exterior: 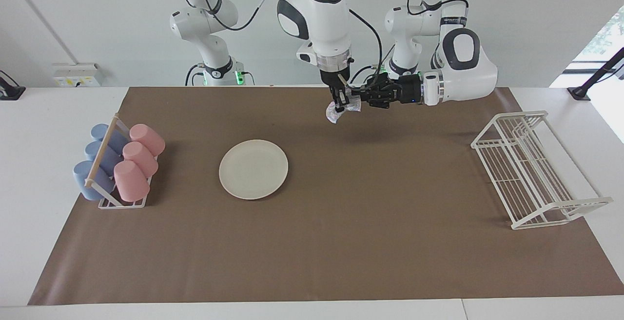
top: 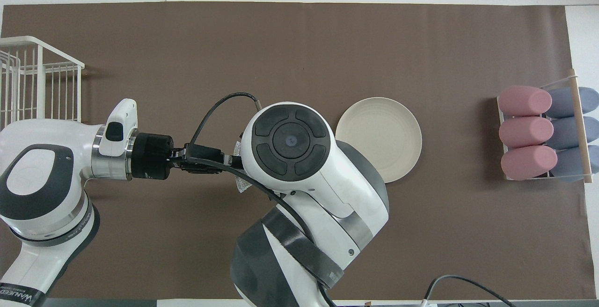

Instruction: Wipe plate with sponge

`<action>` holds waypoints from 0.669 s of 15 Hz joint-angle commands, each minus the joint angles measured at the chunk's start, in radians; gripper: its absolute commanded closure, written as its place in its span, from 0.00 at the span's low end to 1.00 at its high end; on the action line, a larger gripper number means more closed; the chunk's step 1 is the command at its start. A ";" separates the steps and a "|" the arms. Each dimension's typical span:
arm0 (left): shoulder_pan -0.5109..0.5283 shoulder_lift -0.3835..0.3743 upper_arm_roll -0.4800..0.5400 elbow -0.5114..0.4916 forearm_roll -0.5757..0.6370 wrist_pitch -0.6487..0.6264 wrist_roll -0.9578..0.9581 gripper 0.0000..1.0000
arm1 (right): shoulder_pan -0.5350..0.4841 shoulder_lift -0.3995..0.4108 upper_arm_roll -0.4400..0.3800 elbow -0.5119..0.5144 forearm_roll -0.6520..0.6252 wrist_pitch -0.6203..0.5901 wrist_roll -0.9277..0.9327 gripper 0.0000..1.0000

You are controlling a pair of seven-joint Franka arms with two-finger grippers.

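The cream-white plate (exterior: 253, 169) lies flat on the brown mat, toward the right arm's end; it also shows in the overhead view (top: 381, 138). The silvery sponge (exterior: 334, 113) hangs in the air over the mat near the robots, apart from the plate. My right gripper (exterior: 342, 105) points down and is shut on the sponge's top. My left gripper (exterior: 358, 101) reaches in level from the side, its fingertips opening to let go of the sponge. In the overhead view the right arm hides most of the sponge (top: 240, 184) and its own gripper; the left gripper (top: 224, 162) shows beside it.
A cup rack (exterior: 119, 164) with pink and blue cups stands at the right arm's end of the mat (top: 545, 131). A white wire dish rack (exterior: 531, 169) stands at the left arm's end (top: 37, 77).
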 commanded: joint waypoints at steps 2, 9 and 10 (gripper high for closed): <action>-0.014 -0.032 0.014 -0.028 -0.007 0.002 0.009 0.00 | -0.074 -0.056 0.006 -0.126 -0.006 0.065 -0.060 1.00; 0.017 -0.033 0.017 -0.028 0.028 0.000 -0.003 0.00 | -0.332 -0.174 0.008 -0.564 0.009 0.437 -0.496 1.00; 0.032 -0.033 0.017 -0.019 0.081 0.000 -0.006 0.00 | -0.329 -0.169 0.008 -0.585 0.009 0.474 -0.494 1.00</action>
